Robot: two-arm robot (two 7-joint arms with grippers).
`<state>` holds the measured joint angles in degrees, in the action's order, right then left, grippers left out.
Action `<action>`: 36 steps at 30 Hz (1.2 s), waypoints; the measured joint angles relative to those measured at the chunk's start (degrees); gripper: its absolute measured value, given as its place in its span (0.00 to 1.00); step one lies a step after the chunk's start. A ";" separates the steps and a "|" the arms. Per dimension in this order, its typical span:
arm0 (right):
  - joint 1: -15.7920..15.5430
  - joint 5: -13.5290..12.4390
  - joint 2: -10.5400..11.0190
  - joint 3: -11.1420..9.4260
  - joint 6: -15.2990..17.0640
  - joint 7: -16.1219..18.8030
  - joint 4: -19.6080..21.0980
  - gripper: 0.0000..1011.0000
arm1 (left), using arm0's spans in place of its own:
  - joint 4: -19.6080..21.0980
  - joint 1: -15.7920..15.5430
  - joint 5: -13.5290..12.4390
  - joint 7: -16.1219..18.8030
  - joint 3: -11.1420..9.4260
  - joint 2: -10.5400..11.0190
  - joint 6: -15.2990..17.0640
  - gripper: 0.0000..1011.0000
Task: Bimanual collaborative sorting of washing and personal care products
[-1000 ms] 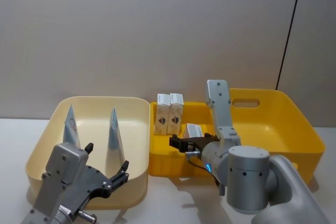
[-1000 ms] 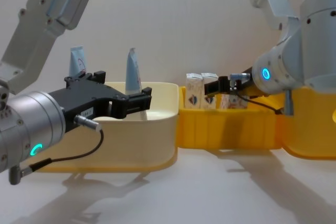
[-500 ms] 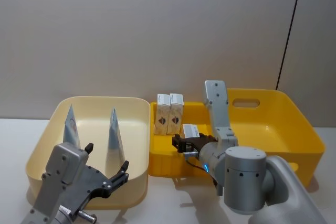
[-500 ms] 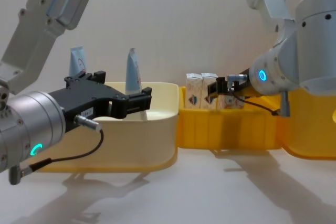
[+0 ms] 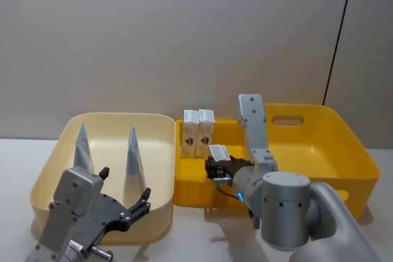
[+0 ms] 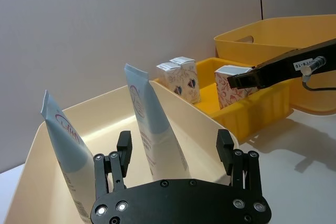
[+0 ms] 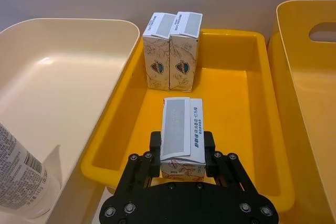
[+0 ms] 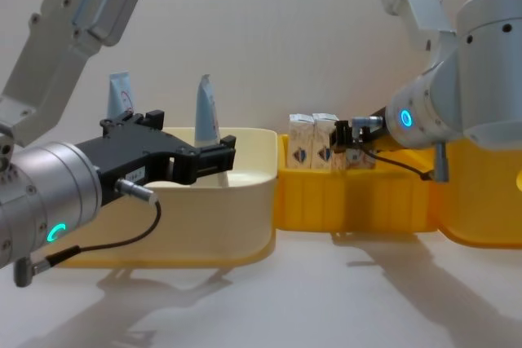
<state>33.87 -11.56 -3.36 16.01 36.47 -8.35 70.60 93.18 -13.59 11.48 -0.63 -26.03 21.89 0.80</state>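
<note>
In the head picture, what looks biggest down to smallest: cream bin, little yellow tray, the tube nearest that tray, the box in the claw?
1. cream bin
2. little yellow tray
3. tube
4. box in the right claw

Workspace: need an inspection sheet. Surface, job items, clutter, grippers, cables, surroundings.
Surface: pale table carrying a cream bin, a small yellow bin and a large yellow bin, side by side.
Job's things: two tubes upright in the cream bin; two cartons upright, touching, at the small yellow bin's far end; a third carton held over that bin's near end.
Clutter: nothing seen.
Grippers: left gripper open, holding nothing, at the cream bin's near side; right gripper shut on the third carton.
Cables: a thin black cable at the left wrist, another at the right.
Surroundings: plain grey wall with a dark vertical seam.
</note>
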 joint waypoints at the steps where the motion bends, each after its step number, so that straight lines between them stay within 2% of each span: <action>1: 0.01 0.01 -0.01 0.00 -0.03 0.00 -0.02 0.44 | 0.00 0.00 0.00 0.00 0.00 0.00 0.00 0.99; 36: 0.03 0.05 -0.06 0.00 -0.13 0.01 -0.13 0.44 | 0.00 0.00 0.00 0.00 0.00 0.00 0.00 0.99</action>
<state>33.90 -11.51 -3.42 16.02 36.35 -8.34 70.46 93.18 -13.59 11.48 -0.63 -26.02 21.90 0.80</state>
